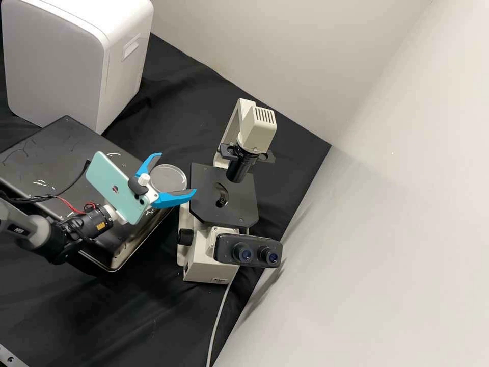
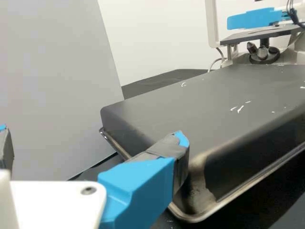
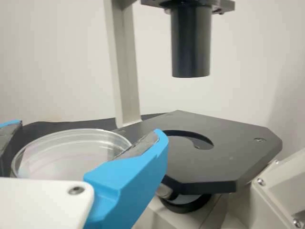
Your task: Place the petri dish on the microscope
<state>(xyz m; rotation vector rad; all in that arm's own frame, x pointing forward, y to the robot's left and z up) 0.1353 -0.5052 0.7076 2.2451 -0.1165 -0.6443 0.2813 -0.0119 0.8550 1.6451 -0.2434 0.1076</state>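
high view: one arm comes in from the left w/ the right gripper [image 1: 175,173] (matched by its own wrist view). its blue fingers [image 1: 148,164] are spread wide, one each side of the clear petri dish [image 1: 165,177], pressing its rim. dish sits level, held up over the corner of a dark tray [image 1: 46,158], just beside the left edge of the microscope [image 1: 204,255] stage [image 1: 229,204], not on it. stage is a flat black plate w/ a hole near the middle. black tube [image 1: 239,165] hangs above the hole, eyepieces [image 1: 252,252] at the front. white box [image 1: 76,51] at back left. black cloth [image 1: 127,306] covers the bench, and a cable [image 1: 216,321] runs off the front of the scope.

left wrist view: left gripper [image 2: 90,136] low, next to the dark tray [image 2: 214,119]. fingers [image 2: 143,186] far apart, nothing between them. one tip is close to the tray's rounded corner; can't tell if it touches. pale flat panel [image 2: 52,86] behind. far off, the other arm's blue finger [image 2: 252,18] above the stage [image 2: 257,36].

right wrist view: right gripper [image 3: 90,131] clamps the petri dish [image 3: 71,148] btwn its fingers [image 3: 128,176], w/ one pad against the rim. dish is empty and upright, near the stage [image 3: 224,148] edge, at abt stage height or a bit above. black tube [image 3: 190,38] is over the stage hole, the pale pillar [image 3: 121,62] behind.
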